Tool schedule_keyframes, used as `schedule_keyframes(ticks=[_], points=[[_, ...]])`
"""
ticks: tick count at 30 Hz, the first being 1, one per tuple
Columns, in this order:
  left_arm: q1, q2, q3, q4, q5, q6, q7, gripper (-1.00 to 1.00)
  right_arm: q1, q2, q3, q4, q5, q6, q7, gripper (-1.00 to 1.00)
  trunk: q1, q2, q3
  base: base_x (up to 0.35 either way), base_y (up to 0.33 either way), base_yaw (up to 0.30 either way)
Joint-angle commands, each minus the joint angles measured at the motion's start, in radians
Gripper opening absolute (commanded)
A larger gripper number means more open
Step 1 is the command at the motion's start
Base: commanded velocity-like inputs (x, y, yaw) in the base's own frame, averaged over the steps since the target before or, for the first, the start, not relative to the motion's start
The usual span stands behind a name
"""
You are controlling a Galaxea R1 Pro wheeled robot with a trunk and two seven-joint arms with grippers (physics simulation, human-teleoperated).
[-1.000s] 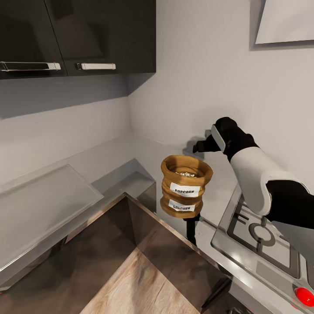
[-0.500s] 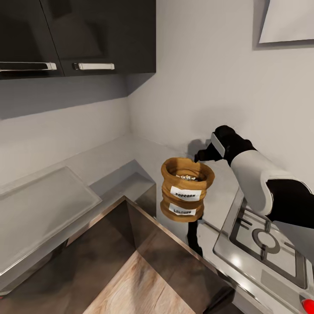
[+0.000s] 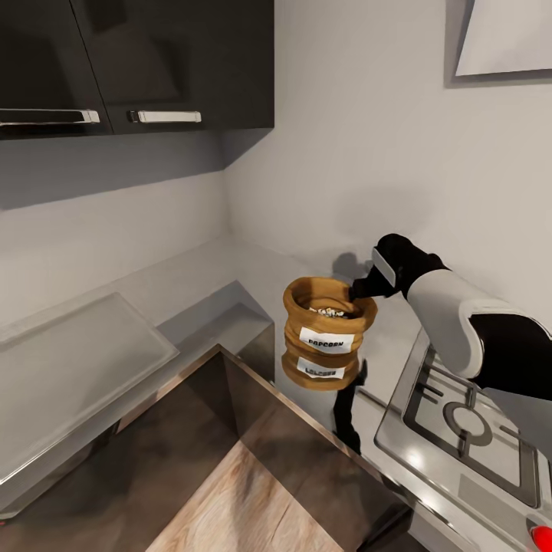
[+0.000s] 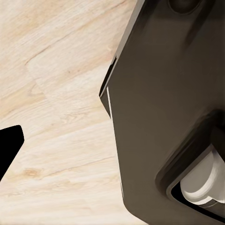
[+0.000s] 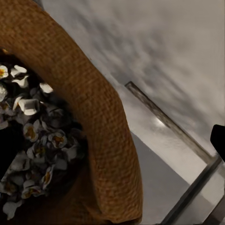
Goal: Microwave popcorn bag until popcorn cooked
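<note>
Popcorn bag (image 3: 328, 333) stands upright on the glossy table (image 3: 230, 276) near its front edge, just beside the hob (image 3: 460, 429), with pale popcorn (image 5: 33, 140) heaped inside its rolled rim. Your right hand (image 3: 359, 290) sits at the far side of that rim, and it is spread. Get one finger inside the rim and one outside, close gently, and lift straight up so nothing spills.

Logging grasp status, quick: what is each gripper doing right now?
Left: cannot be told.
Right gripper: at the popcorn bag rim; open.
</note>
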Motion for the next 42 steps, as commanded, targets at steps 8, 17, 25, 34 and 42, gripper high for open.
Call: schedule_keyframes(ticks=[8,17,25,34,42], points=[[0.000,0.000,0.001,-0.001,0.005,-0.003,0.003,1.00,0.000,0.002,0.002,0.028,0.012,0.004,0.042,1.00,0.000,-0.001,-0.001,0.000,0.000,0.000],[0.000,-0.001,0.002,-0.001,0.005,-0.002,0.003,1.00,0.000,-0.005,0.002,0.050,0.015,-0.011,0.043,1.00,0.000,-0.001,-0.001,0.000,0.000,0.000],[0.000,0.000,0.002,-0.001,0.005,-0.002,0.003,1.00,0.000,-0.005,0.001,0.050,0.015,-0.017,0.043,-1.00,0.000,-0.001,-0.001,0.000,0.000,0.000],[0.000,-0.001,0.002,-0.001,0.005,-0.003,0.003,1.00,0.000,-0.004,0.002,0.048,0.016,0.004,0.041,-1.00,0.000,-0.001,-0.001,0.000,0.000,0.000],[0.000,-0.002,0.002,-0.001,0.005,-0.004,0.003,1.00,0.000,-0.002,0.002,0.032,0.017,0.004,0.041,-1.00,0.000,-0.001,-0.001,0.000,0.000,0.000]])
